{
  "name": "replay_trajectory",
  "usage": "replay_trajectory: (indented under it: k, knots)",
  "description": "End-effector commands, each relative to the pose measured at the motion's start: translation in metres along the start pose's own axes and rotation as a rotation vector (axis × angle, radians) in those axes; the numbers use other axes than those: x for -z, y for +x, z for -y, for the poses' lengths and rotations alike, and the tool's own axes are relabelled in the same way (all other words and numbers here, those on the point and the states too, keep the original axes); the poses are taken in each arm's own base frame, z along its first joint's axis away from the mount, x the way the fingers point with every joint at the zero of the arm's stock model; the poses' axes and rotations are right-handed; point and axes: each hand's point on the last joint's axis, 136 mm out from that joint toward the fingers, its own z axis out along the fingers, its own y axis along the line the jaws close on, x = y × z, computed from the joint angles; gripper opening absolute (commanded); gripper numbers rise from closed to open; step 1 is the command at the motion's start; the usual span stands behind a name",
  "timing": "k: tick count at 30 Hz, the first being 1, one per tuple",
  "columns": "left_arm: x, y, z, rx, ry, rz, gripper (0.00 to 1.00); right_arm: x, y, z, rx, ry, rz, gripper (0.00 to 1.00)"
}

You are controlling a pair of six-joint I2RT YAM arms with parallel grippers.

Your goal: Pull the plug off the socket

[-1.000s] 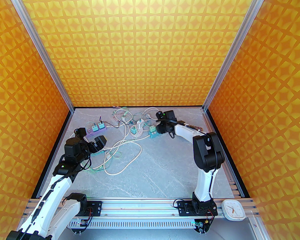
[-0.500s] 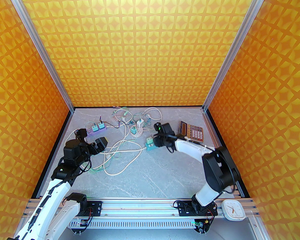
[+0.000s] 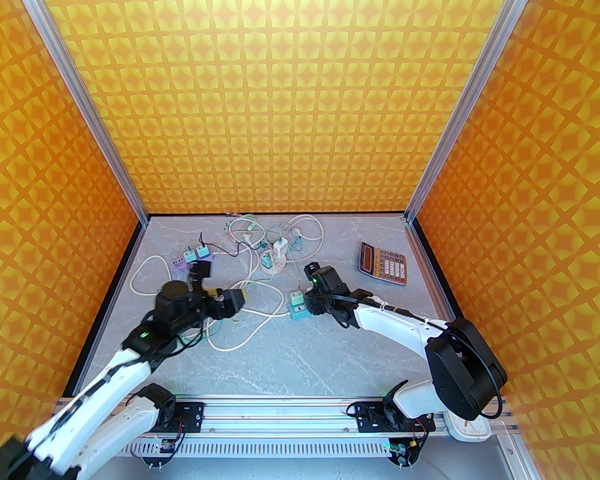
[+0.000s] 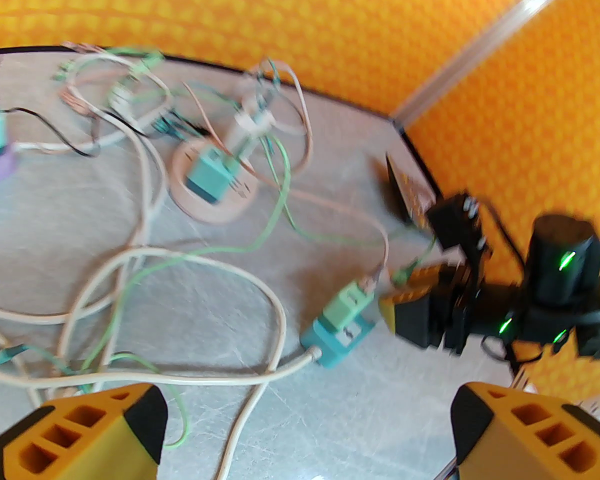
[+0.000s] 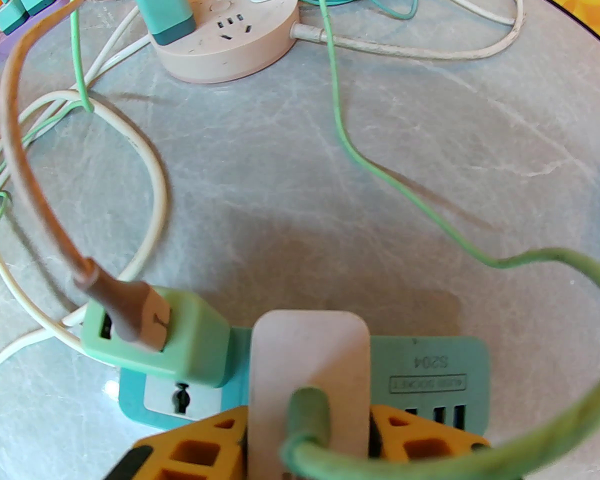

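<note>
Right claw: right gripper [image 5: 309, 440] is clamped across the white plug [image 5: 310, 363], one yellow finger on each side.
Left claw: left gripper [image 4: 310, 418] is spread wide and holds nothing. It hangs over loose cords, left of the block.
Target location: white plug stands in the teal socket block [image 5: 430, 363], mid-table, just right of a mint adapter [image 5: 180, 338] in the same block.
Done: grasp looks made.
Left: plug judged seated; pull-off not yet done. Block is unrestrained and may lift with it.
Hidden: prongs and seating depth are concealed. Fingertips are cut off at the bottom edge of the right wrist view. Left wrist view is smeared.
</note>
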Motion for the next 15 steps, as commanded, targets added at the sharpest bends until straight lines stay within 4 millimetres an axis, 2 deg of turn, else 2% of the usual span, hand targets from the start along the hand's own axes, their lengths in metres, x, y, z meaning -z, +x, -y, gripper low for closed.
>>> replay_trajectory:
  k: [1,3,4,7,9,14,15]
  knots:
    - [-0.019,-0.005,0.016,-0.111,0.040,0.005,0.94,0.004,0.000,0.011,0.005,0.055,0.026,0.49]
    - [-0.031,0.000,0.026,-0.157,0.069,-0.007,0.93,0.006,0.002,0.010,-0.007,0.047,0.032,0.61]
    - [-0.043,0.009,0.024,-0.167,0.066,-0.037,0.94,0.008,0.002,0.010,-0.011,0.045,0.037,0.61]
    - [-0.060,0.014,0.030,-0.230,0.082,-0.062,0.92,0.015,0.003,0.007,-0.026,0.019,0.047,0.62]
    - [-0.071,0.017,0.032,-0.281,0.083,-0.089,0.91,0.020,0.002,0.005,-0.041,0.001,0.056,0.66]
    - [-0.098,0.021,0.029,-0.287,0.070,-0.145,0.81,0.031,-0.002,-0.001,-0.107,-0.045,0.075,0.65]
    - [-0.102,0.029,0.043,-0.320,0.102,-0.158,0.80,0.032,-0.003,-0.004,-0.112,-0.064,0.084,0.65]
